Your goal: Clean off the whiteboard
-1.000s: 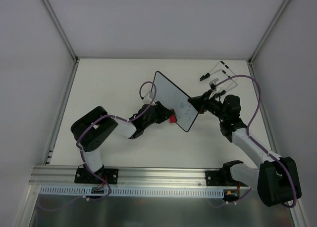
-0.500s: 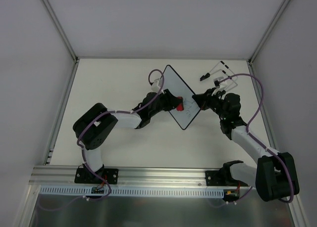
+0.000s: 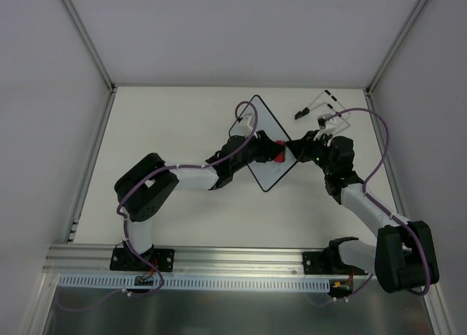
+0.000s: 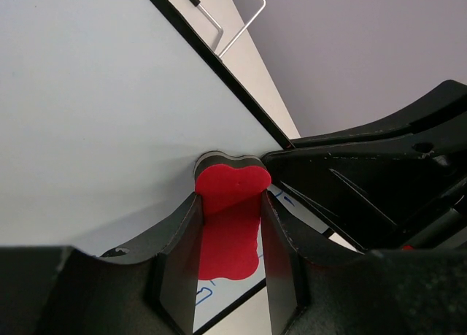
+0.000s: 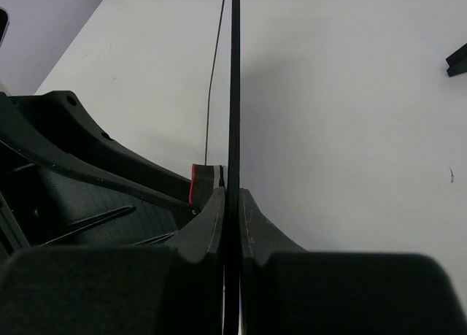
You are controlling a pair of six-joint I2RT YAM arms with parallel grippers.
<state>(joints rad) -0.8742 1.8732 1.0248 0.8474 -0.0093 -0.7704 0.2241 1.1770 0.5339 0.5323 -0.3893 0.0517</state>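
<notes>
Red eraser (image 4: 232,229) pinched in left gripper (image 3: 273,155), pressed against whiteboard (image 4: 95,116).

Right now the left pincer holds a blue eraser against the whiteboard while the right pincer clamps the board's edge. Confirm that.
Not quite: the eraser is red, not blue, as the left wrist view shows. The rest stands: the left pincer holds it against the whiteboard while the right pincer clamps the board's edge.
</notes>
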